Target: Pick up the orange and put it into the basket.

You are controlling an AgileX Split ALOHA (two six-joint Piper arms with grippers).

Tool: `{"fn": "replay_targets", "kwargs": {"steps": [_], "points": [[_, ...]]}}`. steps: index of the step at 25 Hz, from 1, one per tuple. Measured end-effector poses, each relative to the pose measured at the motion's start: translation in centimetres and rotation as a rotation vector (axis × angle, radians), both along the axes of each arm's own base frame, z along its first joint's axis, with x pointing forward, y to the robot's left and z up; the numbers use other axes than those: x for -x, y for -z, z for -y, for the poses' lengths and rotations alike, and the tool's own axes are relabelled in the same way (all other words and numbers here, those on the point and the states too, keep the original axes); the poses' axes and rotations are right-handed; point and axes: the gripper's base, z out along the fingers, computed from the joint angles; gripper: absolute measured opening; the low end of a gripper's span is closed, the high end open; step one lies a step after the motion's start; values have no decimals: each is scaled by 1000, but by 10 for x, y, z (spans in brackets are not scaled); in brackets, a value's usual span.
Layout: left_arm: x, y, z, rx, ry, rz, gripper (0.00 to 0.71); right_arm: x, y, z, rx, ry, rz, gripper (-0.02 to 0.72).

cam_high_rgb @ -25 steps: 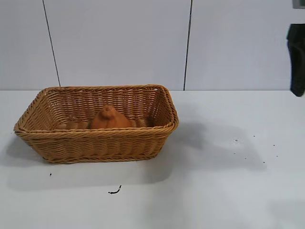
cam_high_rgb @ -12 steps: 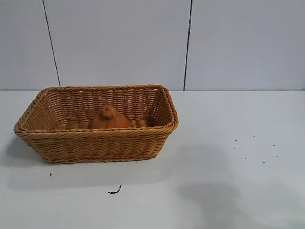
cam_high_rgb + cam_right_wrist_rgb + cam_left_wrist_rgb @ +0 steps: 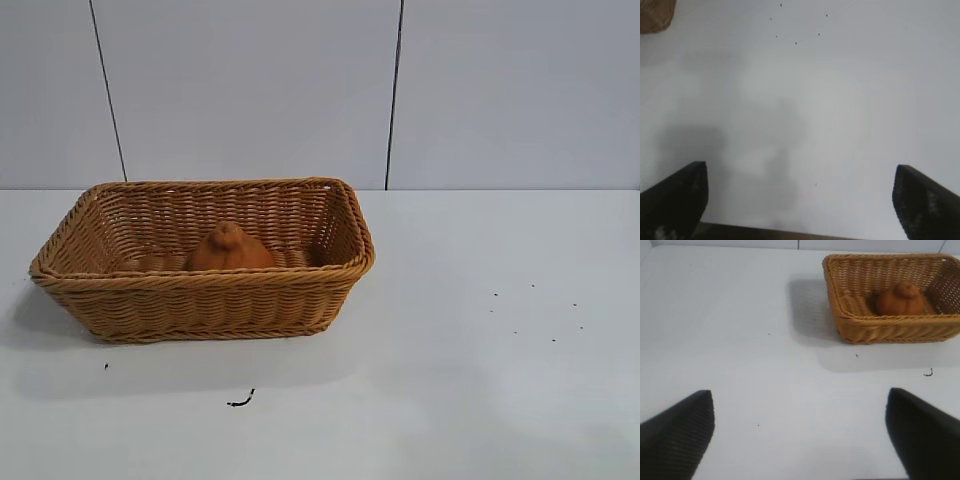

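The orange (image 3: pixel 229 250) sits in the basket (image 3: pixel 200 290), left of frame. The right arm has cleared out. Both claws, left claw (image 3: pixel 800 432) and right claw (image 3: pixel 800 197), are spread and empty — job looks done.

We face the wall nearly level, basket (image 3: pixel 205 262) at left of frame. Our left wrist camera sees that same basket (image 3: pixel 892 300) at upper right; our right wrist camera looks down on the counter (image 3: pixel 840 100).
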Motion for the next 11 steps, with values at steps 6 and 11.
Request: {"fn": "replay_targets", "kwargs": {"steps": [6,11], "points": [[0,0,0,0,0,0,666,19,0,2,-3,3,118,694],[0,0,0,0,0,0,666,19,0,2,-3,3,119,694]]}}
